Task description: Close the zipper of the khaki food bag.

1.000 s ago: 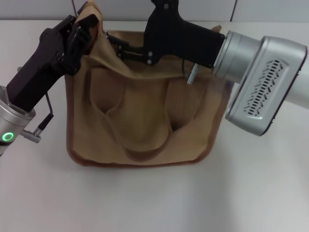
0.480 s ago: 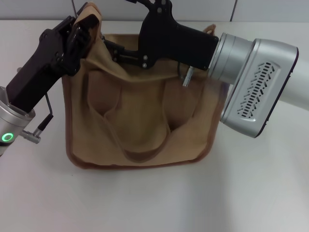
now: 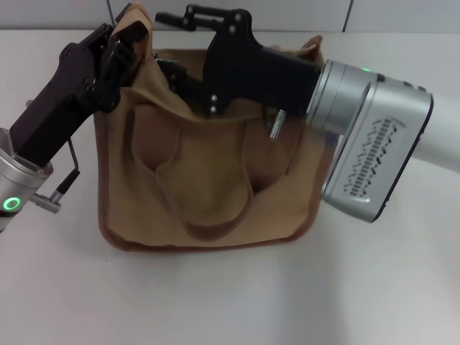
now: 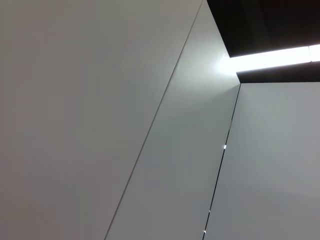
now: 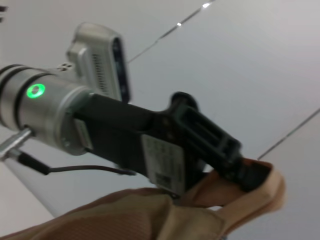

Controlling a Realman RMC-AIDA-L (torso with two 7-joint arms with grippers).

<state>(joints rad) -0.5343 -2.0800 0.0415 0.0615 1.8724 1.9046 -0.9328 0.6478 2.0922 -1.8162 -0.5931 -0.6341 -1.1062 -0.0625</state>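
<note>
My right gripper [image 3: 169,72] has slid toward nine o'clock along the boxy khaki canvas bag [image 3: 208,172] top; grip unclear. Left gripper [image 3: 123,44] still pinches its ten-o'clock corner.

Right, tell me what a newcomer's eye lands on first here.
The khaki food bag fills the middle of the table, its front strap drooping in a loop. The left claw pinches the bag's raised far-left corner, also seen in the right wrist view. The right claw reaches across the bag's top edge, with its bulky silver wrist over the bag's right side.
</note>
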